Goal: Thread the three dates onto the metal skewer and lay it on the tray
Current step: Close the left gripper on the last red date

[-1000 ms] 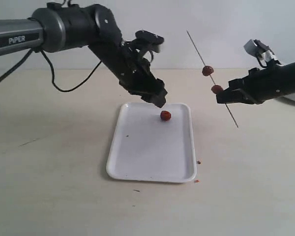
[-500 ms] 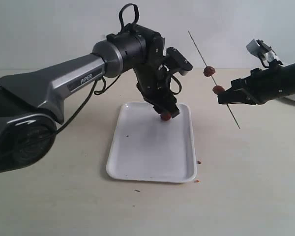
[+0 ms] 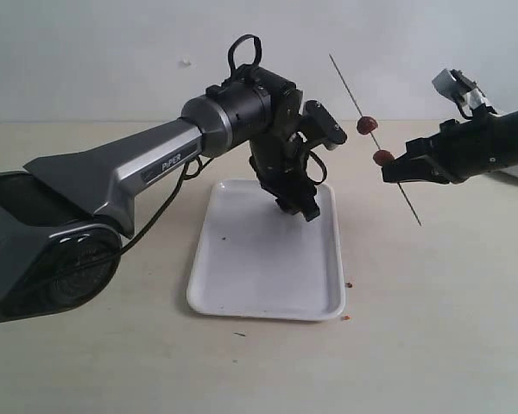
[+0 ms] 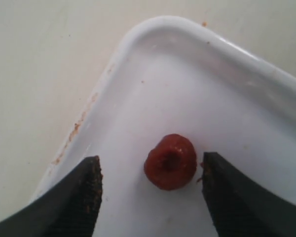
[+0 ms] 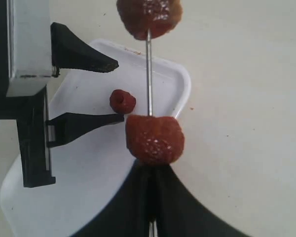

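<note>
- Left wrist view: the loose date (image 4: 170, 161) sits on the tray (image 4: 153, 27) near a rounded corner, between the 2 fingers of the left hand (image 3: 299, 203). That hand is released, with a gap showing on each side of the fruit.
- Appearance: small, roundish, glossy red-brown and wrinkled, with a dark hollow facing the camera.
- Handling, judged: light, soft and probably sticky. It would dent under a hard squeeze and may roll on the smooth tray. Take it gently across the middle.
- Right hand (image 3: 399, 170) is clenched on the metal skewer (image 3: 345, 84), held slanted above the desk (image 3: 432, 336), right of the tray.
- 2 threaded dates (image 3: 365, 124) sit above that grip, the lower just at the fingers.
- Skewer, judged: thin, stiff and slick; it could pivot when pushed.
</note>
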Controlling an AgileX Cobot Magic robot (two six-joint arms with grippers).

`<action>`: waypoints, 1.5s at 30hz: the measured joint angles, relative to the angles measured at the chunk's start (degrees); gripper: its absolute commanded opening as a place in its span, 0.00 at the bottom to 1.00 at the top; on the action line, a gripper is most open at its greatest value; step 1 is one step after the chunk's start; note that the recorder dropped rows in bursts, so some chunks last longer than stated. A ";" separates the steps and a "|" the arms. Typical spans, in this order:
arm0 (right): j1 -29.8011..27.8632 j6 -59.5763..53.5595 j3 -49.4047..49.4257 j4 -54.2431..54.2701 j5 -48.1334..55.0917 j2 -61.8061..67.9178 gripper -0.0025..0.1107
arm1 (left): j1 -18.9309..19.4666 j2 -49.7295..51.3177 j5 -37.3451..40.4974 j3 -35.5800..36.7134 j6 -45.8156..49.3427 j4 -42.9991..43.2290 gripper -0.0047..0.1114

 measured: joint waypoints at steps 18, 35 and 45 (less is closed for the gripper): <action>0.00 0.00 0.00 0.00 0.00 0.00 0.02 | 0.00 1.26 -1.23 -0.07 0.10 -0.24 0.55; 0.00 -0.28 0.00 0.00 0.00 0.00 0.02 | -0.05 1.78 -0.43 -0.68 0.10 -0.89 0.37; 0.00 -0.90 0.00 0.00 0.00 0.00 0.02 | -0.14 1.78 0.67 -0.68 -0.12 -0.89 0.31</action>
